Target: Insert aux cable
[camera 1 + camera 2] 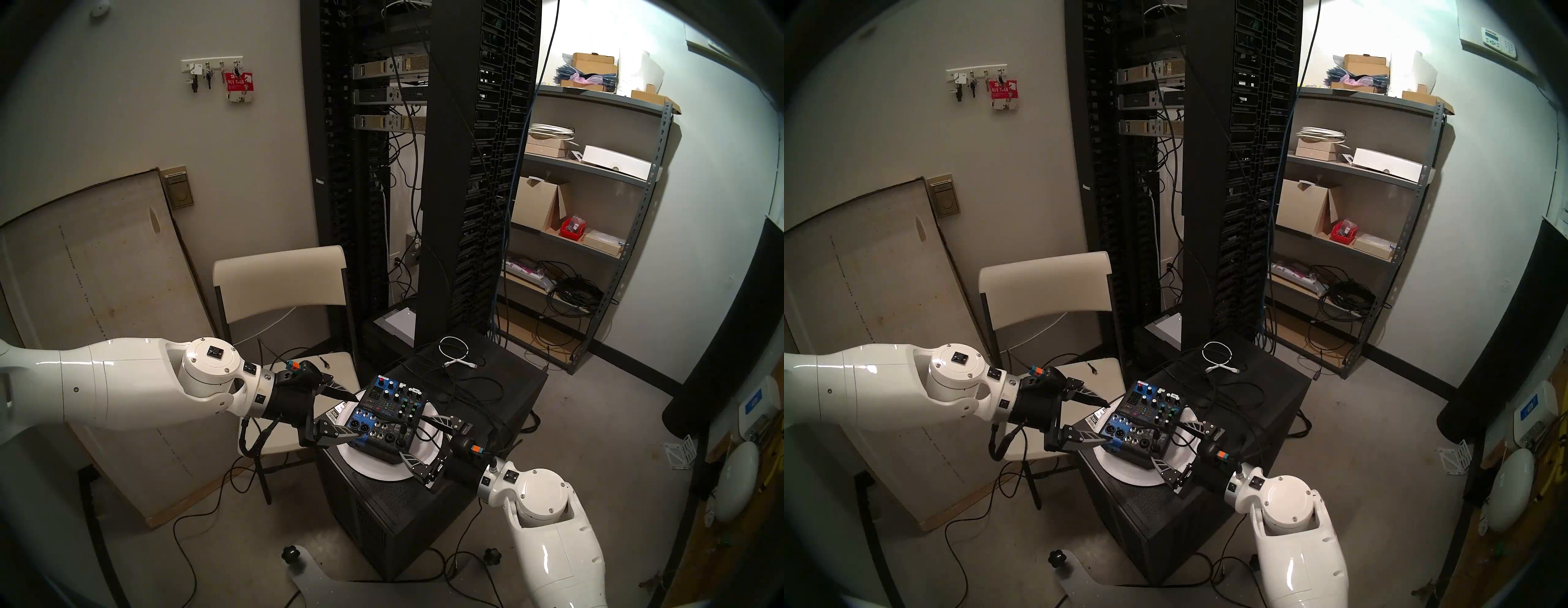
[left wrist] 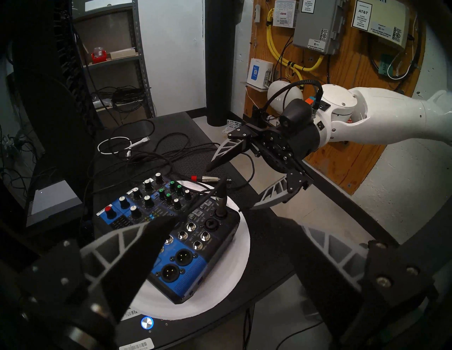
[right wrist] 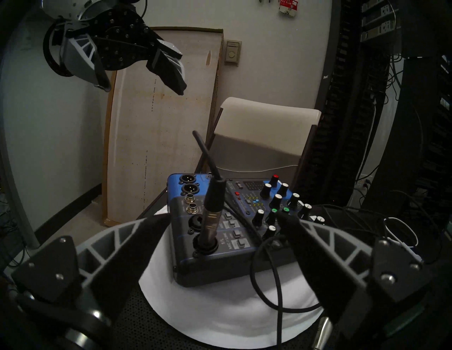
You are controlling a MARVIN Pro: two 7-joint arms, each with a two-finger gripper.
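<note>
A blue and black audio mixer (image 1: pixel 388 418) (image 3: pixel 244 202) lies on a white round plate (image 2: pixel 234 268). The aux cable's slim black plug (image 3: pixel 212 215) (image 2: pixel 221 200) stands upright in the mixer's socket marked 1/L, and its thin black cable rises from it. My left gripper (image 1: pixel 354 416) (image 2: pixel 231 220) is open and empty at the mixer's left end. My right gripper (image 1: pixel 410 437) (image 3: pixel 223 215) is open and empty, its fingers apart on either side of the plug and not touching it.
The plate sits on a black computer case (image 1: pixel 488 488). A silver jack plug with a red band (image 2: pixel 206 179) lies to the right of the mixer, and loose black cables and a white coiled cable (image 1: pixel 456 352) lie behind the mixer. A folding chair (image 1: pixel 280 280) stands at left, server racks (image 1: pixel 466 170) behind.
</note>
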